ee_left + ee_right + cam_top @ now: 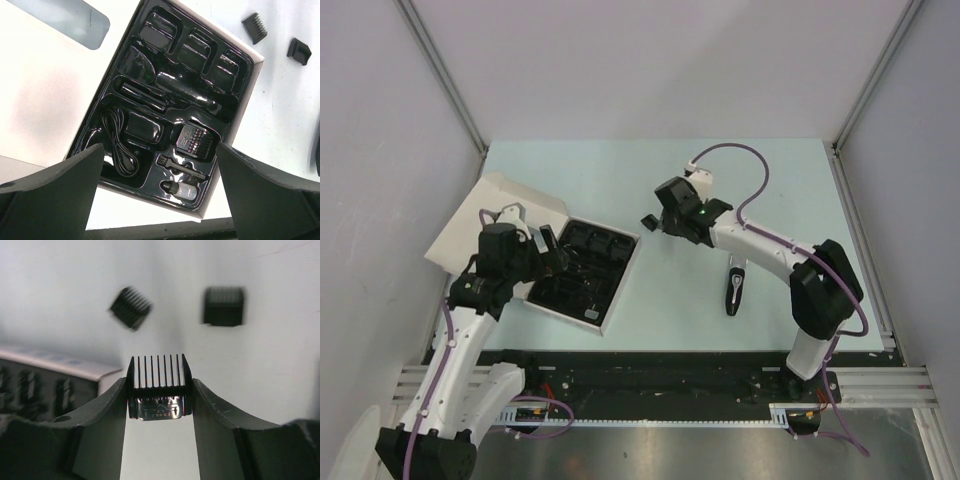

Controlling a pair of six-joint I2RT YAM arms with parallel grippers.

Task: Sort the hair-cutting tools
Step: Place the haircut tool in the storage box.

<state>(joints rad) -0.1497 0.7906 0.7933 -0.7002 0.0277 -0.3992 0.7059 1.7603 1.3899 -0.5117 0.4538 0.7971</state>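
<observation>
Right gripper (160, 390) clamps a comb guard (159, 377).
Left gripper (160, 150) hangs wide apart above the black tray (137, 62) near the table's (770, 180) left edge.

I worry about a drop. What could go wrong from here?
1. The right gripper pinches the guard only at its fingertips, by its narrow sides; it may twist or slip out.
2. The left gripper hangs open over the tray, so the arms might clash if the guard goes there.

open white box (150, 210), pale table (670, 320)
</observation>
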